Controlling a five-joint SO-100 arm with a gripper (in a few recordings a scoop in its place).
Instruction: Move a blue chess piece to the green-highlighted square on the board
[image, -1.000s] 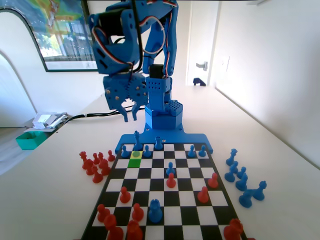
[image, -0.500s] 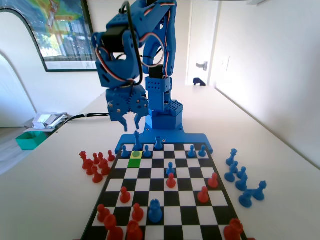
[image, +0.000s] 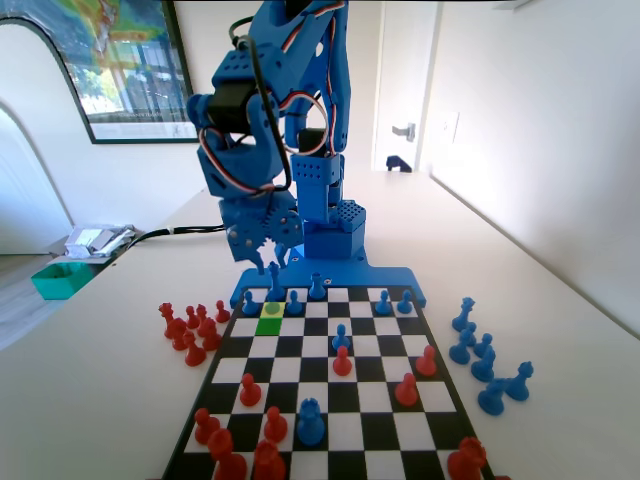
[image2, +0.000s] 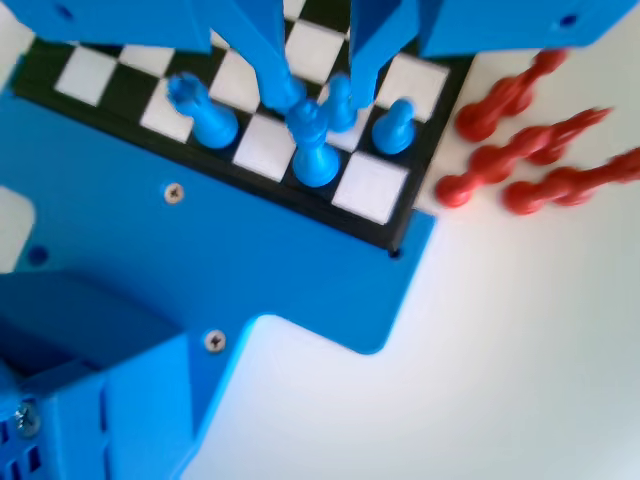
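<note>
Your gripper (image: 268, 262) hangs low over the far left part of the board (image: 440, 385) in the fixed view, upper centre of the frame, its tips just above the tall slender blue piece (image: 274, 277) in the back row. In the wrist view the gripper (image2: 315, 90) comes down from the top edge with its two jaws spread apart, released and grasping nothing; the tall piece (image2: 313, 150) stands right under the gap, its top close to the left jaw, though you cannot tell from these pictures whether they touch. The blue chess piece (image: 272, 309) sits on a yellowish square, one row nearer the camera than the tall piece in the fixed view; in the wrist view that pawn (image2: 340, 103) shows between the jaws, just behind the tall piece. The green-highlighted square (image: 268, 326) lies directly in front of the pawn in the fixed view, left of centre, and nothing stands on it. Other blue pawns (image2: 395, 127) stand close by in the wrist view, and a blue rook (image2: 203, 113) stands to the left of the jaws. Red captured pieces (image: 192, 330) lie clustered off the left edge of the board in the fixed view, blue ones (image: 485, 355) off the right edge.
</note>
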